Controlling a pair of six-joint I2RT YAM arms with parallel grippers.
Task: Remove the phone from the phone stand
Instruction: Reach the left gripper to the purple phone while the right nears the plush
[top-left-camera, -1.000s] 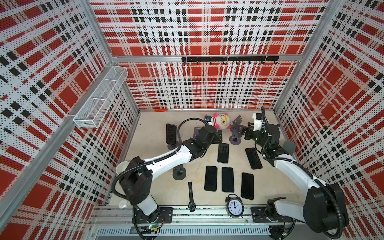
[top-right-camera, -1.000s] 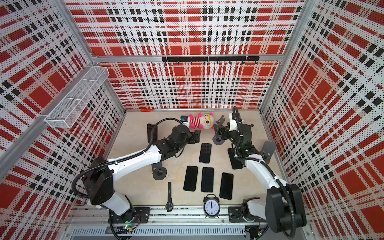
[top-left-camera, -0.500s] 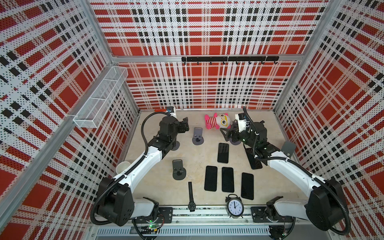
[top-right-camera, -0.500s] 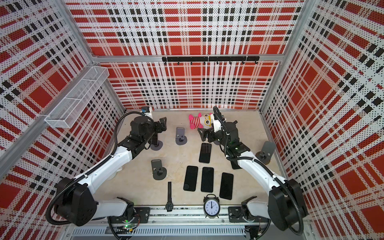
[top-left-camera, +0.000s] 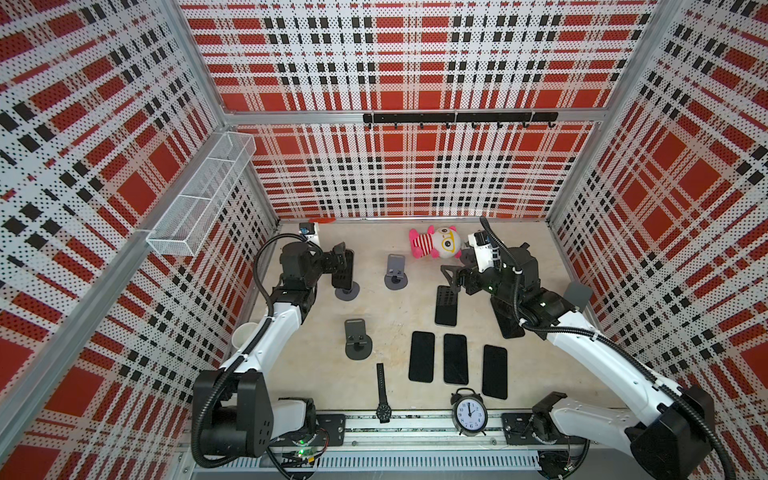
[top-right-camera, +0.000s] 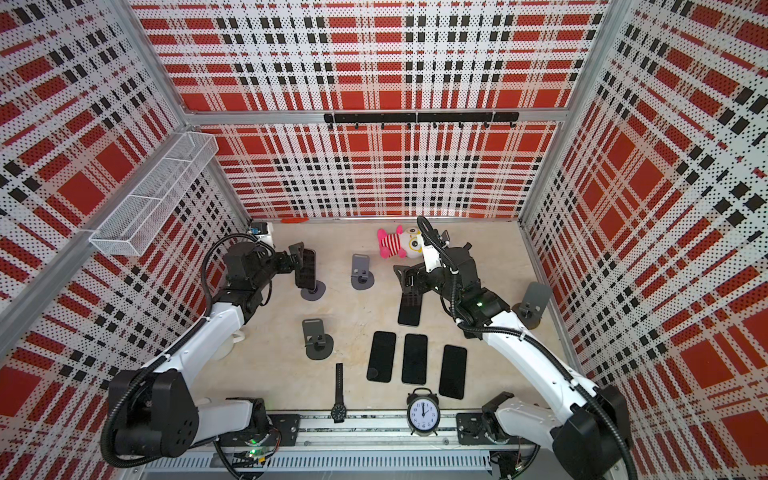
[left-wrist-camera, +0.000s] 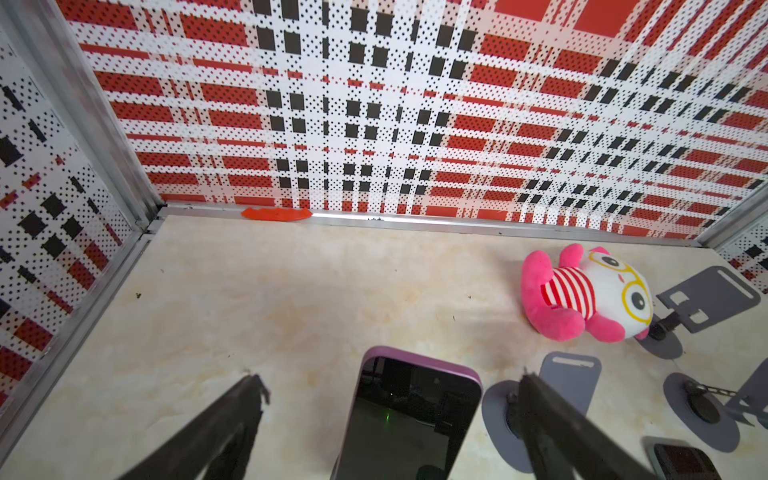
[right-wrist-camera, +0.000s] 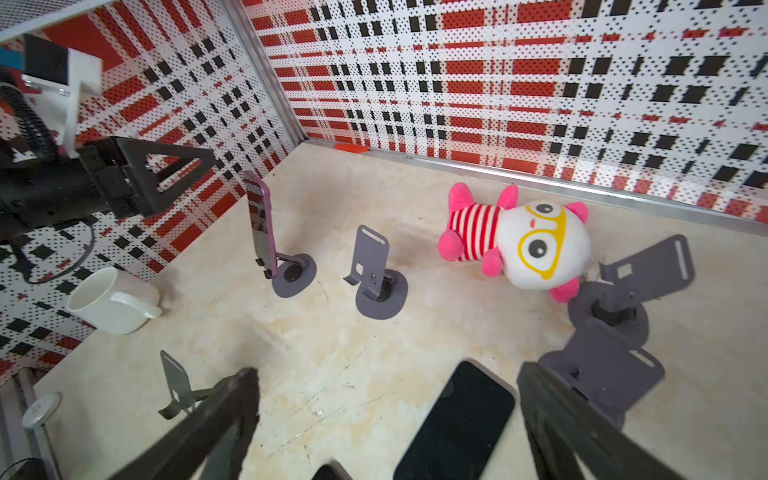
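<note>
**Lined up, nothing gripped yet**

The purple-cased phone (top-right-camera: 308, 269) leans on the stand (top-right-camera: 312, 294) at about 10 o'clock on the desk (top-right-camera: 353, 316). The left hand (left-wrist-camera: 389, 382) is spread wide, fingers (left-wrist-camera: 224, 424) either side of the phone's top end, not touching. The right hand (right-wrist-camera: 386, 372) is open too, empty. I'd guess it's stiff, hefty-ish, with slick glass, so pinch the cased long edges and lift straight up. That light stand might tip.

Plush toy (top-left-camera: 434, 243), alarm clock (top-left-camera: 469, 413), wristwatch (top-left-camera: 382, 395), cup (right-wrist-camera: 112, 301)
</note>
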